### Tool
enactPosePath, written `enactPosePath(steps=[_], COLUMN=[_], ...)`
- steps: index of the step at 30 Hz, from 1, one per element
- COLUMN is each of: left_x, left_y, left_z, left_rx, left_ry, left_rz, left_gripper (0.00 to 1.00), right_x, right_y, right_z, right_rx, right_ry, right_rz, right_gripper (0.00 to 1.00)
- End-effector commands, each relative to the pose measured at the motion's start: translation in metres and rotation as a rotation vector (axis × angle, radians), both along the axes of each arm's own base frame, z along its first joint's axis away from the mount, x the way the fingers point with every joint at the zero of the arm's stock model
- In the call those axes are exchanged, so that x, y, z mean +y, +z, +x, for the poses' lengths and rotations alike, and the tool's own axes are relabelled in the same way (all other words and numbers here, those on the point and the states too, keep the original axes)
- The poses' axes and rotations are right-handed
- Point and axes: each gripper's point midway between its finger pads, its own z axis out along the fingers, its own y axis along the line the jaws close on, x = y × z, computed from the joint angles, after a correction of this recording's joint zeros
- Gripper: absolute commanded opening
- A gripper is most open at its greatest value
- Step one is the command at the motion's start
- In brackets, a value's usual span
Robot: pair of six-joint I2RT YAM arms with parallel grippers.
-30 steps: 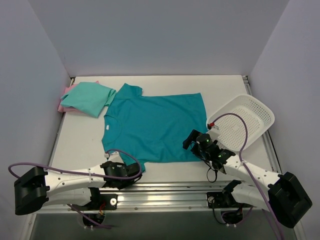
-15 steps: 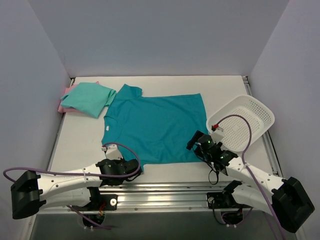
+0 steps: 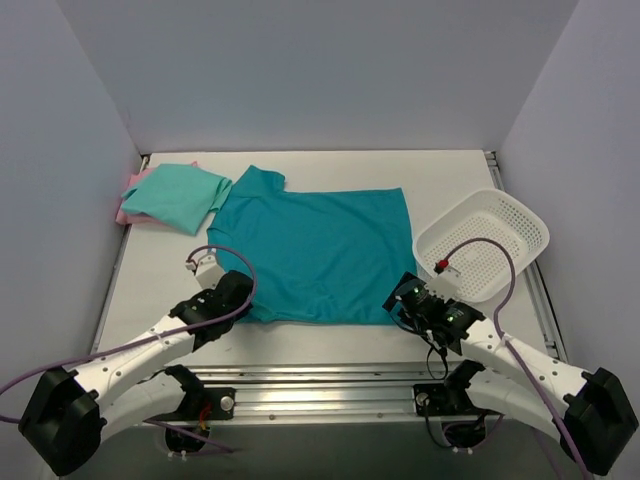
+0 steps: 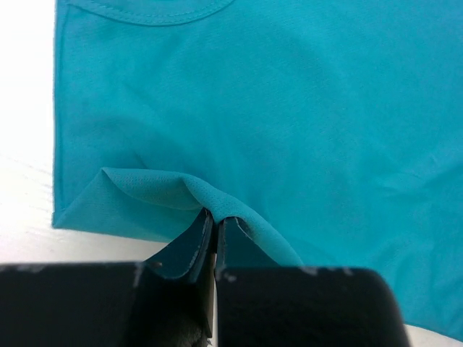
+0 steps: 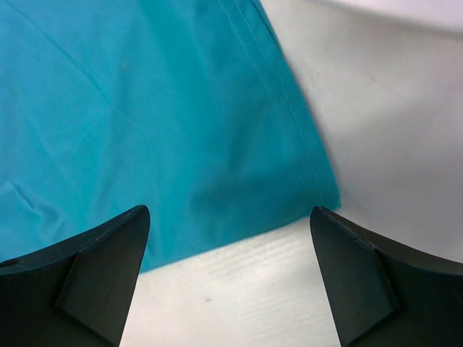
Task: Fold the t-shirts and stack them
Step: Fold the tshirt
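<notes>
The deep teal t-shirt (image 3: pixel 320 250) lies flat in the middle of the table, collar to the left. My left gripper (image 3: pixel 243 296) is at its near left edge; in the left wrist view the gripper (image 4: pixel 215 218) is shut on a raised fold of the teal cloth (image 4: pixel 239 94). My right gripper (image 3: pixel 397 300) is open and empty just above the shirt's near right corner; in the right wrist view the gripper (image 5: pixel 228 220) has its jaws wide apart over the hem corner (image 5: pixel 311 181). The folded mint green t-shirt (image 3: pixel 178 197) lies on the pale pink t-shirt (image 3: pixel 124 212) at the far left.
The white perforated basket (image 3: pixel 520 215) sits tilted at the right, close to my right arm. A metal rail (image 3: pixel 330 380) runs along the table's near edge. Grey walls close in the left, back and right sides.
My left gripper has moved up and left, carrying the shirt's near left sleeve inward over the body. My right gripper has drawn back toward the near right hem corner, still open.
</notes>
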Motion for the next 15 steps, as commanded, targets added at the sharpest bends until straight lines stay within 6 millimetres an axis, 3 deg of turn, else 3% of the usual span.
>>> enactPosePath(steps=[1,6,9,11,15], left_x=[-0.02,-0.026,-0.025,-0.024,-0.018], left_y=[0.009,0.0,-0.005,-0.006,-0.001], left_z=[0.019,0.023,0.023,0.022,0.019], left_rx=[-0.052,-0.034,-0.023,-0.021,-0.038], left_ry=[-0.087,-0.109,-0.113,-0.111,-0.095], left_rz=[-0.035,-0.042,-0.039,-0.042,-0.05], left_gripper=[0.02,0.02,0.02,0.02,0.02], right_x=[-0.008,0.003,-0.005,-0.008,-0.004], right_y=[0.001,-0.004,-0.009,-0.01,-0.009], right_z=[-0.014,-0.029,-0.042,-0.042,-0.039], right_rx=[0.035,0.059,0.082,0.07,0.05], right_ry=[-0.077,-0.047,-0.059,-0.064,-0.082], right_rz=[-0.031,-0.026,-0.075,-0.086,-0.056], right_gripper=[0.88,0.85,0.85,0.78,0.79])
